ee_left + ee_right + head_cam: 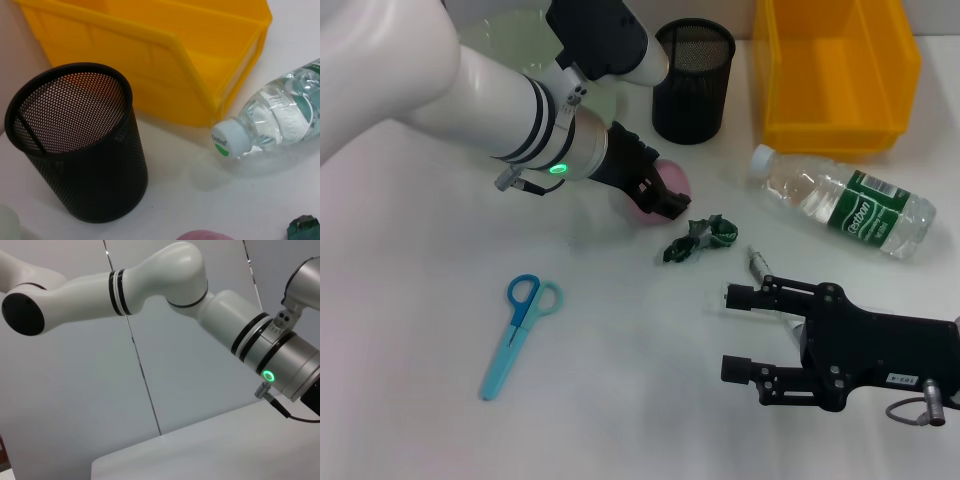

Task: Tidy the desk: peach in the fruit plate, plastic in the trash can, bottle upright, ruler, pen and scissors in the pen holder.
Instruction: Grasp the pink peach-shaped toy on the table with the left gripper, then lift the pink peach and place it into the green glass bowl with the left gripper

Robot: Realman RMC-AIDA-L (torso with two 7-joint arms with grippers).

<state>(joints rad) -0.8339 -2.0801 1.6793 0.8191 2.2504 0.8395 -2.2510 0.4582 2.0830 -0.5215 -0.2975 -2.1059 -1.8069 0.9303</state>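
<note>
Left gripper: at the pink peach, centre of the tabletop, just near of the black mesh pen holder; its fingers sit against the fruit, but whether they grip it I cannot tell.
Right gripper: near right, fingers spread wide, holding nothing, over the pen.
Fruit plate: pale green, far left, mostly hidden behind the left arm.
Risk, peach: round and smooth, so an off-centre squeeze could send it rolling toward the crumpled green plastic just to its right.
Risk, arms: the two grippers work near each other; a sweep by either could lead to a clash.
Risk, bottle: lying on its side at right, near the yellow bin; a nudge would set it rolling.
Scissors: blue, near left, well apart, safe from all this.
</note>
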